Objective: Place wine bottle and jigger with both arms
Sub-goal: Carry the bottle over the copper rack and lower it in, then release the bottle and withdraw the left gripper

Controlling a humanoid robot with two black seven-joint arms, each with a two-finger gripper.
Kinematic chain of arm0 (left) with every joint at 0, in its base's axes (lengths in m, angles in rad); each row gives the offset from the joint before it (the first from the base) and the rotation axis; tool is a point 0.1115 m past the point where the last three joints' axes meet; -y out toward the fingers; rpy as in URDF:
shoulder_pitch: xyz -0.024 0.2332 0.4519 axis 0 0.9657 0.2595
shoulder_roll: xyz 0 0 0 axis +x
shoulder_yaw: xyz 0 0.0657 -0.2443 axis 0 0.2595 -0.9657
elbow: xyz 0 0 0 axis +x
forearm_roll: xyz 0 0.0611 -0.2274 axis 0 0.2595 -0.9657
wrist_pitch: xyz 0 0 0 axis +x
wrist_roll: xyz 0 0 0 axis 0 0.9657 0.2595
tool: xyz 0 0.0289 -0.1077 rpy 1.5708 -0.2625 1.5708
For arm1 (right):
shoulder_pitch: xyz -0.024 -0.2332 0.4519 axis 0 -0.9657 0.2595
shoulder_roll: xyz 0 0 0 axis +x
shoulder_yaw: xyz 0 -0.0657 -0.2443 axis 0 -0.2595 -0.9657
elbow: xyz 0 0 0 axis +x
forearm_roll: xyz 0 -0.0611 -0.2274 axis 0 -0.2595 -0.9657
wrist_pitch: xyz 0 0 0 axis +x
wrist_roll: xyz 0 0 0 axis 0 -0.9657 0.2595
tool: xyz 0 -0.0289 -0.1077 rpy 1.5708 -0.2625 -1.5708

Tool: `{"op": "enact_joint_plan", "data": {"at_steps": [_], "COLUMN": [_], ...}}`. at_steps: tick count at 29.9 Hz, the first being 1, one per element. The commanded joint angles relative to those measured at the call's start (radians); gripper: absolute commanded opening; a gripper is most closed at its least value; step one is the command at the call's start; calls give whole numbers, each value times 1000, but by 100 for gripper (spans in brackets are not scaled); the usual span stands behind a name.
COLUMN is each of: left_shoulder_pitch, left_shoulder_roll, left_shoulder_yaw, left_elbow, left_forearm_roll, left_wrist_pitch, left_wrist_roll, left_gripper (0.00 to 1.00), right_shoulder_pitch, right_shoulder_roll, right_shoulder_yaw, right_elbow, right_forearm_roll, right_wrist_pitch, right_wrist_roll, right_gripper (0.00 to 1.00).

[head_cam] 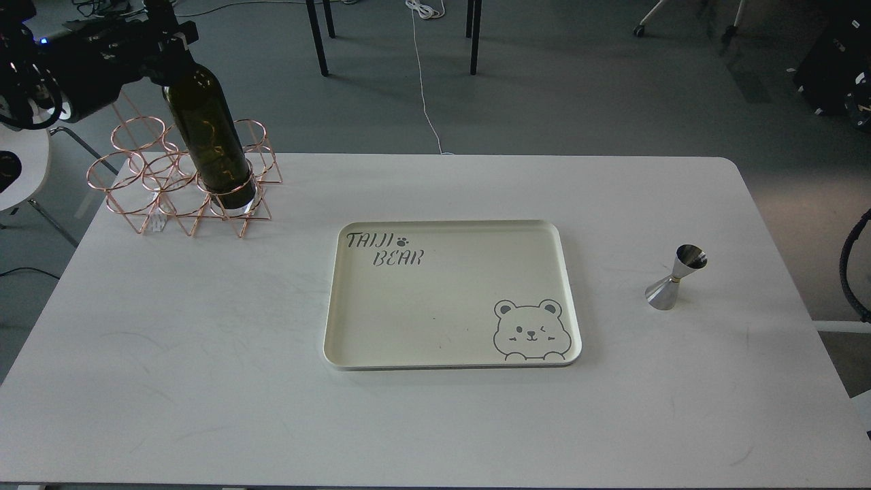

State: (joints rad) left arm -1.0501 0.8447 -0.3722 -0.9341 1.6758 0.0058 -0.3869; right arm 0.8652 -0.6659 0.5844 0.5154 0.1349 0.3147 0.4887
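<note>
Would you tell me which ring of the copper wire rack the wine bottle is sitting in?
The wine bottle stands in the front right ring of the copper rack, nearest the tray; the other rings hold nothing.
</note>
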Motion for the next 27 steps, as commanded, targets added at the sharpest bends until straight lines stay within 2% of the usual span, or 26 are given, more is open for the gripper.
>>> {"op": "enact_joint_plan", "data": {"at_steps": [1, 2, 3, 5, 10, 12, 14, 16, 27], "left_shoulder_pitch": [2, 2, 4, 10, 15, 15, 13, 6, -56], "left_shoulder_roll": [-10, -12, -16, -27, -30, -30, -29, -22, 94], "left_shoulder_yaw": [36, 38, 42, 42, 44, 44, 42, 24, 1], "left_elbow": [9, 15, 23, 38, 57, 57, 57, 57, 63], "left_forearm_roll": [-7, -14, -28, -44, -45, -48, -60, -112, -1014], "left_wrist_pitch": [32, 36, 37, 39, 39, 37, 36, 36, -7], "left_wrist_roll": [2, 2, 3, 6, 3, 2, 3, 0, -1], "left_gripper": [27, 30, 38, 64, 69, 74, 82, 97, 98], "right_shoulder_pitch": [0, -2, -3, -5, -6, -6, -5, -5, -8], "right_shoulder_roll": [-1, -3, -3, -6, -6, -7, -7, -7, -9], "right_shoulder_yaw": [-1, -1, -1, -1, -1, -3, -1, -1, 5], "right_elbow": [-2, -2, -2, -2, 0, 0, 2, 2, -9], "right_forearm_roll": [0, -1, -1, -1, -1, -1, -1, -1, -1], "right_wrist_pitch": [0, 1, 0, 1, 0, 0, 0, 0, -16], "right_wrist_roll": [0, 0, 0, 0, 0, 0, 0, 0, 0], "right_gripper": [98, 98, 98, 98, 98, 98, 98, 98, 99]}}
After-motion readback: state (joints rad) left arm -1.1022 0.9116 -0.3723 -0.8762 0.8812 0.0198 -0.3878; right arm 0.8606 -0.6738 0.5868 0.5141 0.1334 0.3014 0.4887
